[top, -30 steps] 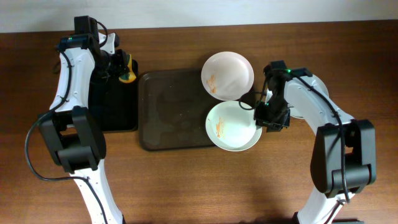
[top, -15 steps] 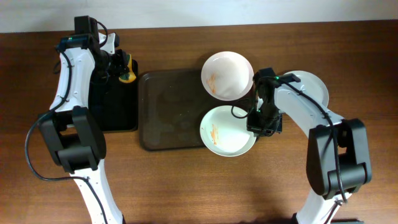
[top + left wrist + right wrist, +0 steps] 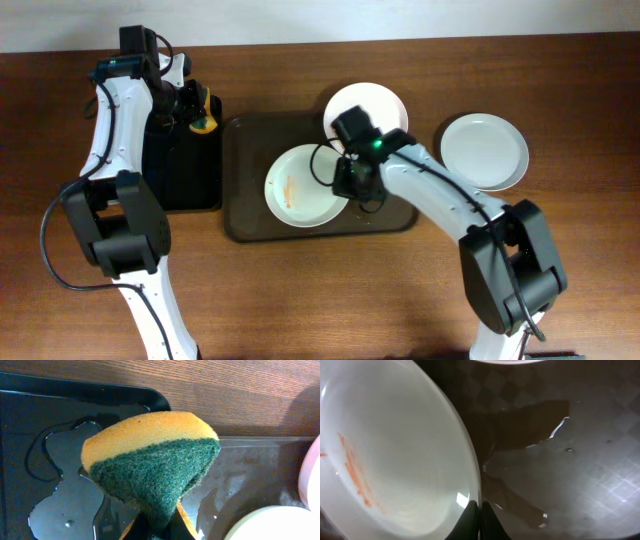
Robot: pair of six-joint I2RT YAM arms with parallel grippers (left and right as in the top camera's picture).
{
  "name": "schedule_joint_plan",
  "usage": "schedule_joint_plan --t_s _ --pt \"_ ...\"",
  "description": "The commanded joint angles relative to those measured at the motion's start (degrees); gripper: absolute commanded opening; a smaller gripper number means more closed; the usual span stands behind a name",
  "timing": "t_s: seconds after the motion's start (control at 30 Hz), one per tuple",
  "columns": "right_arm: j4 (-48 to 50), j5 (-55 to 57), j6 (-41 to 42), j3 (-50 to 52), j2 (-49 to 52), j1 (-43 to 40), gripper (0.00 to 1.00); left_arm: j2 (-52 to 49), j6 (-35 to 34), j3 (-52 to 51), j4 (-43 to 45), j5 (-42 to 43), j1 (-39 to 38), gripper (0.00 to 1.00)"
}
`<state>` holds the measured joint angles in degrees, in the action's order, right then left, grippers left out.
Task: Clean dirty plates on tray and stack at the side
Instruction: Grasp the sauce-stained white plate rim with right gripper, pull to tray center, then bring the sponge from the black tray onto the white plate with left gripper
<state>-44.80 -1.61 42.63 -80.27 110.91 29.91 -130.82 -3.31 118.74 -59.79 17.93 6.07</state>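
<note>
The dark brown tray [image 3: 250, 170] lies mid-table. A white plate with an orange smear [image 3: 300, 187] sits on its middle; my right gripper [image 3: 347, 183] is shut on that plate's right rim [image 3: 476, 505]. A second smeared plate [image 3: 375, 105] rests at the tray's far right corner, partly under my right arm. A third plate [image 3: 485, 150], with no visible smear, lies on the table to the right. My left gripper [image 3: 200, 112] is shut on a yellow-and-green sponge [image 3: 150, 460], held over the black bin's right edge.
A black bin [image 3: 180, 160] holding water [image 3: 60, 490] stands left of the tray. Bare wooden table lies in front of and behind the tray.
My right gripper has dragged the smeared plate leftward from the tray's right edge onto the tray's middle. The clean plate on the right is now uncovered. The left arm has not moved.
</note>
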Motion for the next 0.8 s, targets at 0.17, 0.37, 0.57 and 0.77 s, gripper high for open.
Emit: schedule_joint_plan --t_s 0.17,0.37,0.57,0.77 --pt "1.86 7.58 5.75 -0.92 2.43 2.16 0.69 2.16 -0.48 0.39 0.11 0.26 -0.72 0.01" --pt "3.17 5.68 0.59 -1.05 2.73 -1.9 0.64 2.16 0.35 0.42 -1.53 0.9 -3.67 0.01" --pt "8.52 -1.01 -4.52 -0.85 4.79 -2.86 0.48 2.16 0.26 0.42 -5.51 3.65 -6.67 0.01" --pt "9.09 -4.9 -4.52 -0.83 7.76 -3.04 0.43 2.16 0.26 0.42 -9.29 5.27 -6.86 0.01"
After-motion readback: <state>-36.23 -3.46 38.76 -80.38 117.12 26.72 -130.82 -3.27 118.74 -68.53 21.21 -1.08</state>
